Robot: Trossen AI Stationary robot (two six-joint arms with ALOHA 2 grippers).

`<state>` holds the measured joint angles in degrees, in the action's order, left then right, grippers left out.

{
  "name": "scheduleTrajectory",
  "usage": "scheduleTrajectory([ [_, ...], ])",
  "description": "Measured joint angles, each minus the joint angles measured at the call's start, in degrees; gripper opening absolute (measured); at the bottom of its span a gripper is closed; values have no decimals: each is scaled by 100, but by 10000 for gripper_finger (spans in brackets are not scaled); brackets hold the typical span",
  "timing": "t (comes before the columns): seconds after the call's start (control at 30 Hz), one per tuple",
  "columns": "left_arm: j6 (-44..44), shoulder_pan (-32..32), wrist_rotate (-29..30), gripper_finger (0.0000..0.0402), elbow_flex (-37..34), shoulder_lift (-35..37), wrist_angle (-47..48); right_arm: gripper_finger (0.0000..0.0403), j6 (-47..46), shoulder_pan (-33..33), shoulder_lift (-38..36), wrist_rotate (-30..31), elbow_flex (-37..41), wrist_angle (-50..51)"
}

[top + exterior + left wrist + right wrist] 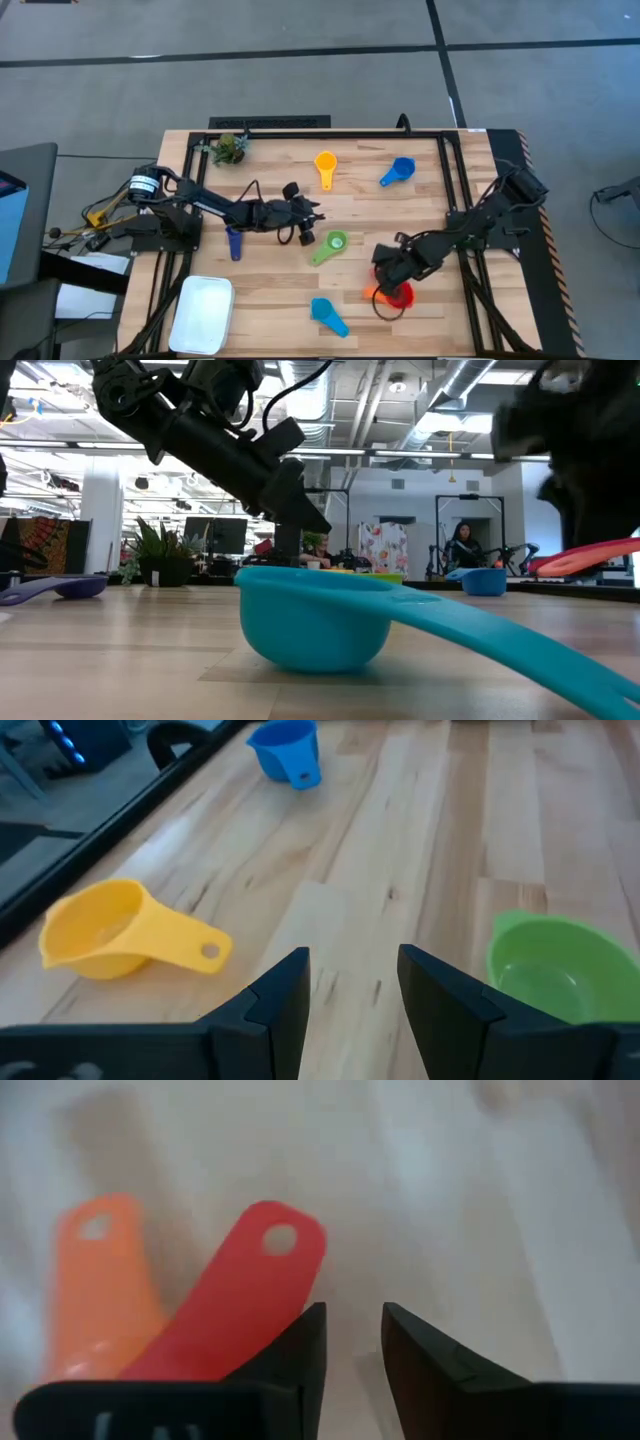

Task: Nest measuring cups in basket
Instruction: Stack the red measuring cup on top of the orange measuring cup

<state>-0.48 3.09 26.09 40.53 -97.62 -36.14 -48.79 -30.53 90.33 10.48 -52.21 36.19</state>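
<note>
My left gripper (318,213) (352,975) hovers open over bare wood at mid-table, between the yellow cup (120,930) and the green cup (560,965), with nothing between its fingers. My right gripper (385,268) (355,1325) points steeply down, open, just beside the red cup (400,296) and the orange cup (370,292) near the right front. Their flat handles lie side by side in the right wrist view. A blue cup (398,172), a dark blue cup (234,243) and a light blue cup (328,315) lie apart on the table. The white basket (200,310) sits at the front left. My right gripper has one finger (300,1355) standing over the red cup's handle (255,1280), with the handle running off beside that finger, not between the two. Whether the finger touches the handle, I cannot tell.
A small green plant clump (230,148) lies at the far left corner. A black frame rail (330,133) runs along the table's far edge and down both sides. Cables trail from the left arm over the wood.
</note>
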Motion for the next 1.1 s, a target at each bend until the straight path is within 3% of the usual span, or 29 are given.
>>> scheduleTrajectory([
  [0.13,-3,82,0,144,0,0,-18,117,1274,-186,-174,12,-2,-569],
  [0.33,-69,223,13,144,0,4,-61,107,1808,-270,-309,-170,-2,-568],
  [0.47,-531,331,-589,144,13,-43,-752,108,851,-293,-461,-164,-2,-197],
  [0.57,-483,547,-1054,144,442,-357,-926,107,150,-390,-723,-75,1,155],
  [0.83,-217,1016,-802,144,2539,-1355,1414,98,-1036,-1438,-1498,241,-8,143],
  [1.1,-88,1103,-1023,144,3735,-2127,2434,51,-2232,-2571,-644,31,-7,-602],
])
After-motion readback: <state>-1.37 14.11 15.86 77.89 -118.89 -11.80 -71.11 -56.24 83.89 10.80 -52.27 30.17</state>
